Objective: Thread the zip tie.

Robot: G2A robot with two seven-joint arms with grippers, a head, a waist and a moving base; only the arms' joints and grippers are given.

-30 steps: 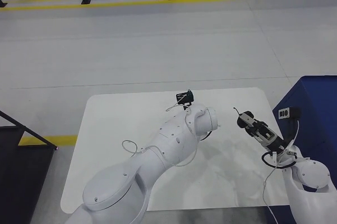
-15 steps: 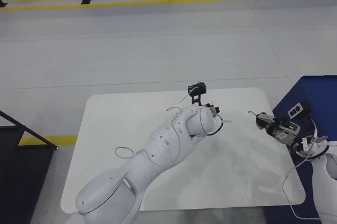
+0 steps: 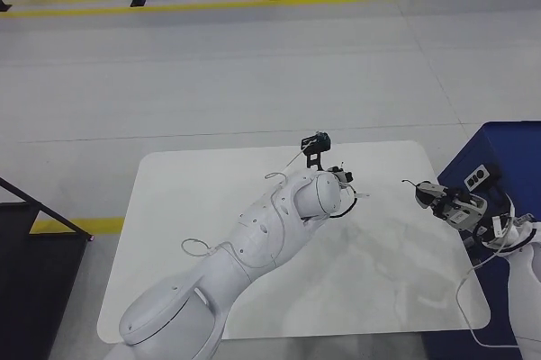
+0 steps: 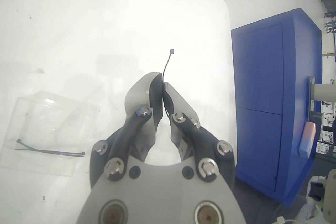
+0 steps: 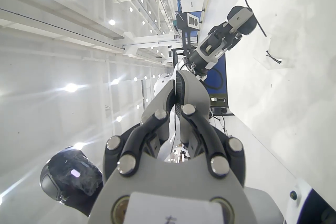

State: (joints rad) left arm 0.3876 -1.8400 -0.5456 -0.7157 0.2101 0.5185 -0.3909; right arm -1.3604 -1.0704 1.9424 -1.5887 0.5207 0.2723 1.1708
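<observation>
Left end effector (image 4: pixel 161 79) raised above the bench (image 3: pixel 207 207), fingers drawn narrow and clamped on the zip tie (image 4: pixel 165 66). The black strap runs between the two pads. Its short free length curves out beyond the fingertips and ends in a small square head, clear of the bench surface. In the right wrist view the strap projects from both sides of the closed fingers.

On the bench near the left end effector, and apart from it, sits a clear box (image 4: pixel 65 114) with two spare ties (image 4: pixel 50 151) lying flat and across each other in a narrow X on its floor.

To the right of the left end effector, and well apart from it, is the right end effector (image 3: pixel 420 192), held above the right part of the bench and aimed toward the left one. Its fingers are pressed together, pad against pad. In the top view a thin dark strand (image 3: pixel 405 184) curls from its tip; what this strand is cannot be told.

Beyond the right end effector, just past the right edge of the bench, stands a blue cabinet (image 3: pixel 513 171).
</observation>
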